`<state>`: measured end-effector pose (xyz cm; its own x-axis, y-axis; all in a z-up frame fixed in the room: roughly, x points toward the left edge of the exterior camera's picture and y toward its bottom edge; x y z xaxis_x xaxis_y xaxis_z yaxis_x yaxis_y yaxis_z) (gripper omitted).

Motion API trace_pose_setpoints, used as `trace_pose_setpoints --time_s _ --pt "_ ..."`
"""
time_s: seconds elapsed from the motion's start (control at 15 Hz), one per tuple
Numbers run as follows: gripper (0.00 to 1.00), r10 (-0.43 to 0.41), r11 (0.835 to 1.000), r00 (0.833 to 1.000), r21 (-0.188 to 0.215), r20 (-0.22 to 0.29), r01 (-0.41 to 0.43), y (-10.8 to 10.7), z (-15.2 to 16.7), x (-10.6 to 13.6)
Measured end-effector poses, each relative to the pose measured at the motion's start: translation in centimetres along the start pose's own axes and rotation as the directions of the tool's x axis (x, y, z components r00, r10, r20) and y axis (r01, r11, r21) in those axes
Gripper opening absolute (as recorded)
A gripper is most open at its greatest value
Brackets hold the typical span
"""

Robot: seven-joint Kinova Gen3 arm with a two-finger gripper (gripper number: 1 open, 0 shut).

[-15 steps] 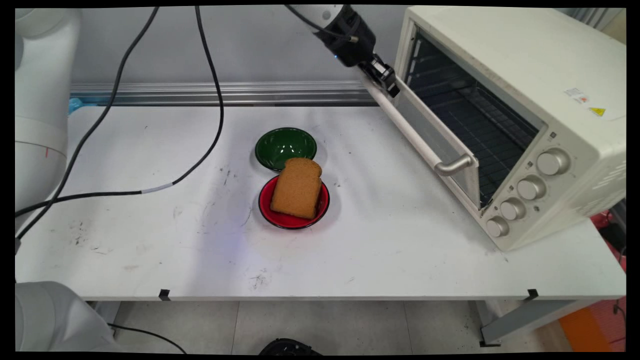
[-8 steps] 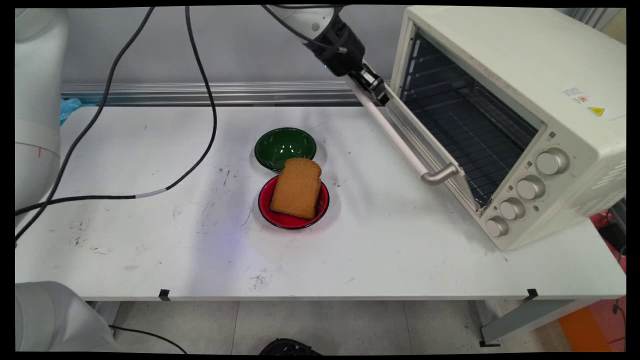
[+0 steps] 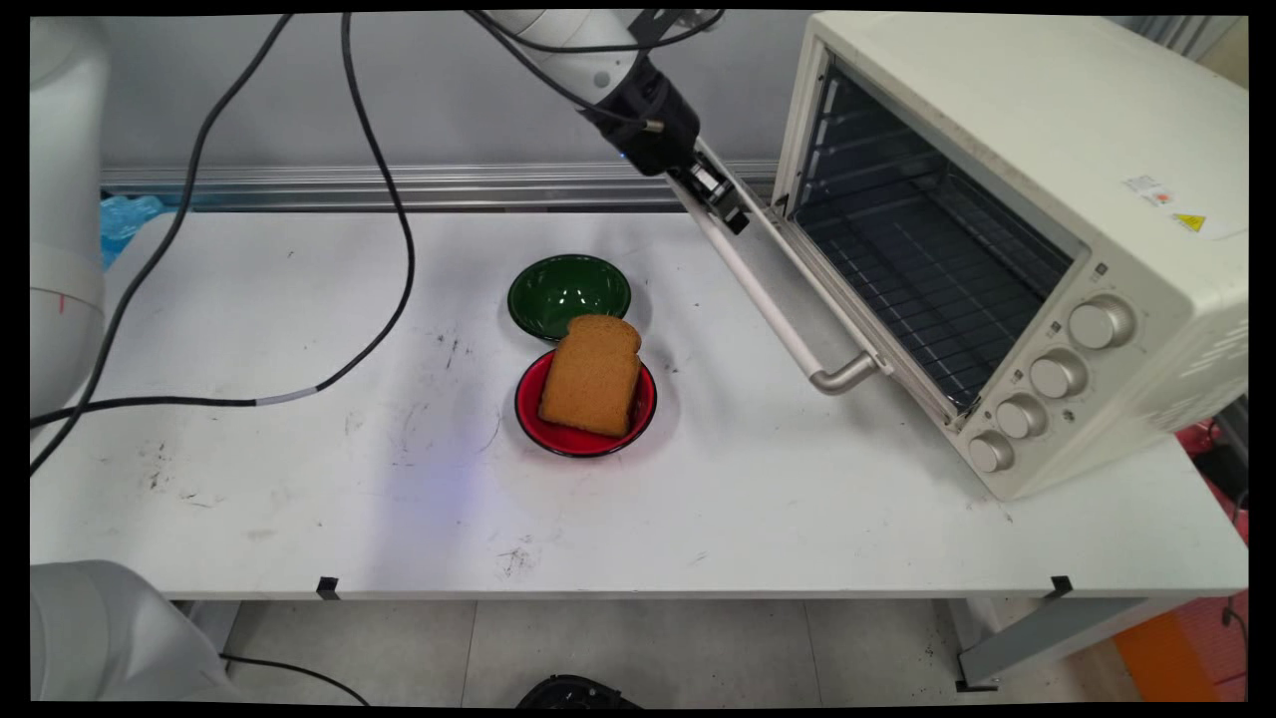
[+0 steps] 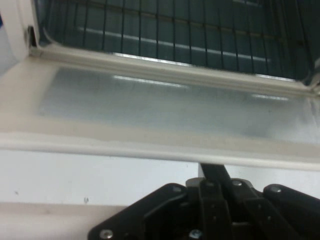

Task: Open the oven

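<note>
The gripper [image 3: 720,196] is closed on nothing, in the gap between the oven door and the far part of its handle [image 3: 766,299]. The door [image 3: 797,261] is tilted down, almost fully open, so the wire rack [image 3: 917,284] inside the toaster oven [image 3: 1017,229] shows. To the left on the table [image 3: 299,479], a bread slice [image 3: 592,376] leans in a red bowl [image 3: 533,424], touching a green bowl [image 3: 558,289] behind it.
</note>
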<state>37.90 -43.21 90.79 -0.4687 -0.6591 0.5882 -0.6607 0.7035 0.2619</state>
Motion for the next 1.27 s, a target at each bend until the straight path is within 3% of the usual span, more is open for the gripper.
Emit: trace_pose_setpoints --time_s 0.73,1.27 --pt "0.00 0.004 1.000 0.998 -0.012 0.058 -0.004 0.1 -0.8 -4.9" --pt "0.00 0.066 0.998 0.997 -0.005 0.049 -0.065 -0.3 -0.6 -8.2"
